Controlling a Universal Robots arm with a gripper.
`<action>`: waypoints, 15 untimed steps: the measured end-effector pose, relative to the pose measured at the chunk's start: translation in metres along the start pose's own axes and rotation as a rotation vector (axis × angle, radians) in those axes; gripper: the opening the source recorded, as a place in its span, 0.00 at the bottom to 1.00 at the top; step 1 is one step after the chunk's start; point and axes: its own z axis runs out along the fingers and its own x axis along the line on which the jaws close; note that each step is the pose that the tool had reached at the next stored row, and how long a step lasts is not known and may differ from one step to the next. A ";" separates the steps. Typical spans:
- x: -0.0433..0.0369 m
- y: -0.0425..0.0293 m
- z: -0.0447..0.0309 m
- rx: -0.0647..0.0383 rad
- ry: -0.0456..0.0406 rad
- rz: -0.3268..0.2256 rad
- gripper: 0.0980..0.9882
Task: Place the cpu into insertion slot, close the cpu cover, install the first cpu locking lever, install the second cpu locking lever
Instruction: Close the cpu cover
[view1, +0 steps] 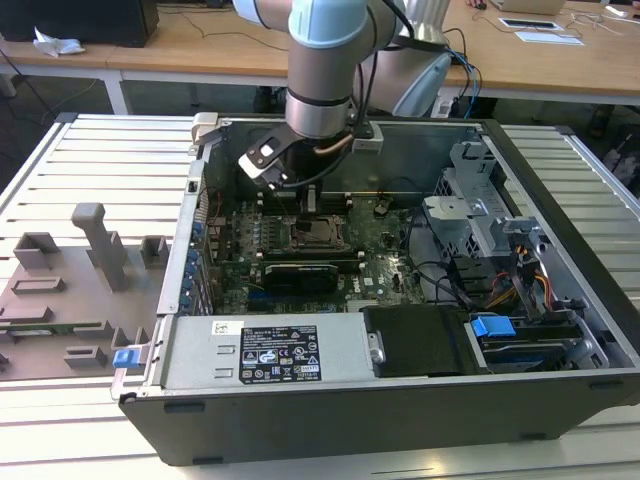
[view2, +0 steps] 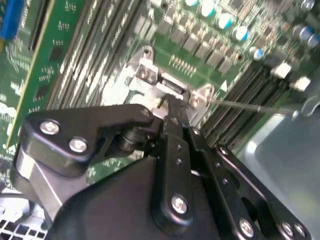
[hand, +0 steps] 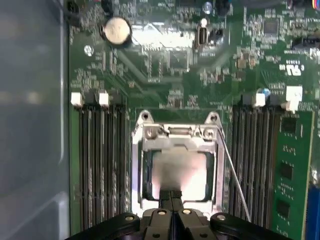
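The gripper (hand: 172, 195) has its two black fingers pressed together with nothing visible between them. Their tips meet at the edge of the cpu cover (hand: 175, 133), on the side opposite its hinge; in the second wrist view the gripper (view2: 172, 107) reaches down close to that same frame.

The cpu (hand: 181, 170) lies flat in the insertion slot (hand: 144, 176), its grey top showing through the window of the cover, which lies down over it.

Along one side of the insertion slot a thin metal lever rod (hand: 233, 172) slants away from the frame. Long black memory slots (hand: 100, 165) flank the insertion slot on both sides. Beyond the hinge side sits a round coin battery (hand: 116, 30). In the exterior view the insertion slot (view1: 318, 233) lies under the arm (view1: 320, 80), inside the open computer case (view1: 400, 410).
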 end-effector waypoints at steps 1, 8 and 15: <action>0.0000 0.0036 -0.0002 0.000 0.0030 -0.001 0.01; -0.0002 0.0169 -0.0167 0.001 0.0058 -0.001 0.01; -0.0001 0.0151 -0.0633 0.002 0.0057 -0.001 0.01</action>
